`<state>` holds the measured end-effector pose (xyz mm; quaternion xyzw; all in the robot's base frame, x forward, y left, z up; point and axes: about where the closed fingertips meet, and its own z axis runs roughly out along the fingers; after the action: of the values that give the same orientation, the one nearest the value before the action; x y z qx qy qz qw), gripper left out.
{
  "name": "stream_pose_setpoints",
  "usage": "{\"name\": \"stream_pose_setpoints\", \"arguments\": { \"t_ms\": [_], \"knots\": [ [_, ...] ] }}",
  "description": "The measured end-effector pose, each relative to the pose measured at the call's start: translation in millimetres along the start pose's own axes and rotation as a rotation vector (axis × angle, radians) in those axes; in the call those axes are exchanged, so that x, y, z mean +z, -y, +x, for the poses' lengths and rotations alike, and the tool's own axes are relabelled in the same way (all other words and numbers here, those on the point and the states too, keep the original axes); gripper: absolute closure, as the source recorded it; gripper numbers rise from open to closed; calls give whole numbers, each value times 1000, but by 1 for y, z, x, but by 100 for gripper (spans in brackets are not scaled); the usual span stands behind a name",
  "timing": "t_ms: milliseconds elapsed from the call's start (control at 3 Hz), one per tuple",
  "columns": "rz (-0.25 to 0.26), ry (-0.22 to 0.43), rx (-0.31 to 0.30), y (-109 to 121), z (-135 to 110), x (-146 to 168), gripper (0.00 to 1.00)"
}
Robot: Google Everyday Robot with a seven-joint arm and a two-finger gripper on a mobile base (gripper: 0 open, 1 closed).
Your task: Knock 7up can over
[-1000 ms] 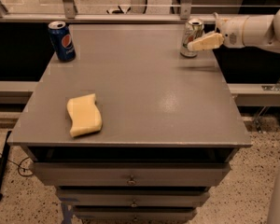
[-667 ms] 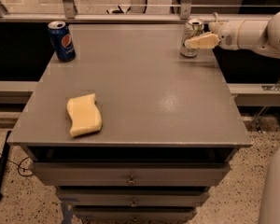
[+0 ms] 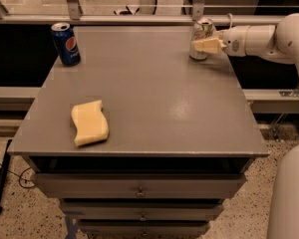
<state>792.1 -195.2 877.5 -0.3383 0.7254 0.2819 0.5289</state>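
The 7up can (image 3: 203, 30) is whitish-silver with green markings and stands near the far right corner of the grey table (image 3: 154, 98). It looks upright or leaning very slightly. My gripper (image 3: 205, 46) reaches in from the right on a white arm (image 3: 259, 38). Its cream tip lies against the lower front of the can and hides part of the can's body.
A blue Pepsi can (image 3: 66, 43) stands upright at the far left corner. A yellow sponge (image 3: 90, 122) lies near the front left. Drawers (image 3: 139, 187) sit under the tabletop. A rail (image 3: 139, 19) runs behind the table's far edge.
My gripper has crept slightly left and up against the 7up can. The can still stands in about the same place. Nothing else has moved.
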Motion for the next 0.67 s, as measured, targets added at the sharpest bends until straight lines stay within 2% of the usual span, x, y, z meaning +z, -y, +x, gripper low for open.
{"name": "stream_pose_setpoints", "arguments": {
  "t_ms": [333,667],
  "knots": [
    [-148,-79,-86,-49,-11,23,87],
    [-313,-237,-295,-110,-17,48,100]
  ]
}}
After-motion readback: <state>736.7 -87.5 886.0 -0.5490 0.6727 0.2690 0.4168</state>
